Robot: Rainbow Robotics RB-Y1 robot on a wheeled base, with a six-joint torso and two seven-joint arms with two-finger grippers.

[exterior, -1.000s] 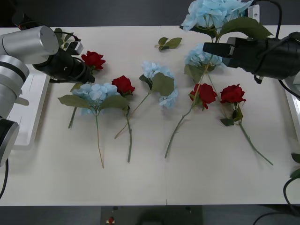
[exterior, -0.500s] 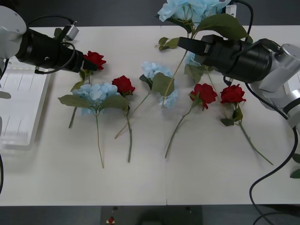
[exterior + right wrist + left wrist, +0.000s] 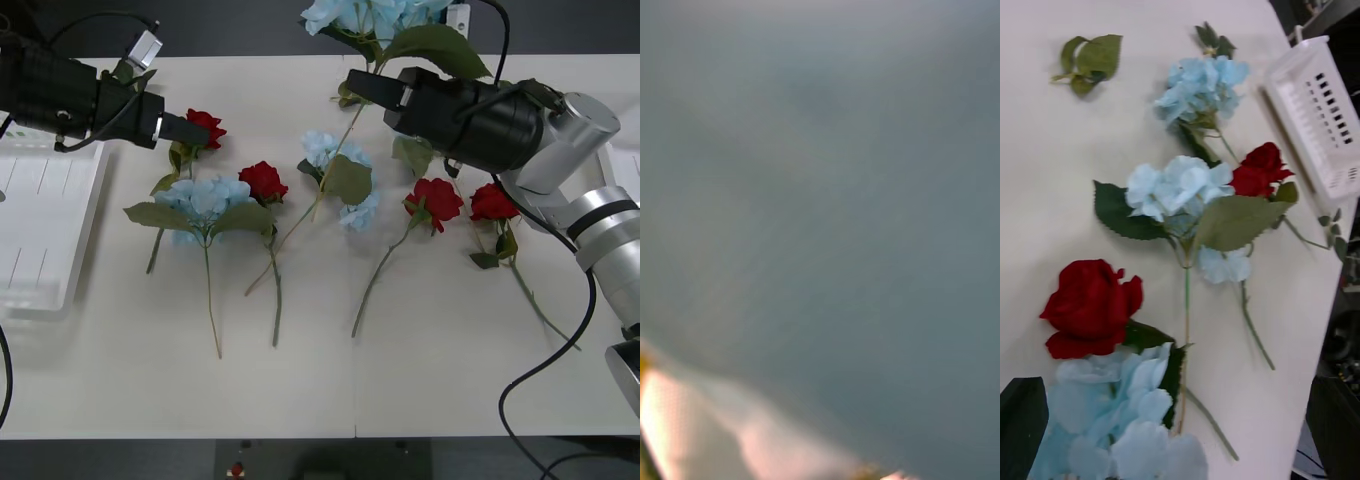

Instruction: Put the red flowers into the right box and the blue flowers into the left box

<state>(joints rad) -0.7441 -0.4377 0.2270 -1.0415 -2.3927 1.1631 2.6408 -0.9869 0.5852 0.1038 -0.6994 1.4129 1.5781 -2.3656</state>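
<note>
We log 1 pale-blue fluffy artificial flower (image 3: 365, 12) lifted by its stem in the clamped right tool (image 3: 362, 85), above the far white tabletop (image 3: 420, 370). The left tool (image 3: 190, 130) sits beside a deep-red artificial rose (image 3: 203, 126); it is fully open. We count 4 roses and 3 blue clusters lying unsorted, and the translucent white left box (image 3: 40, 235) looks unfilled.

Four red flowers (image 3: 264, 180) lie flat on the desk, deep-red heads toward its far edge and thin green stems toward the near edge, among pale-blue blue flowers (image 3: 205, 197) with big leaves. One blue cluster (image 3: 365, 14) hangs raised over the far edge, its stem slanting down. The left box (image 3: 40, 215), shallow and white, sits at the desk's left edge; the right box (image 3: 1319, 112) is a slotted white tray at the right edge.
</note>
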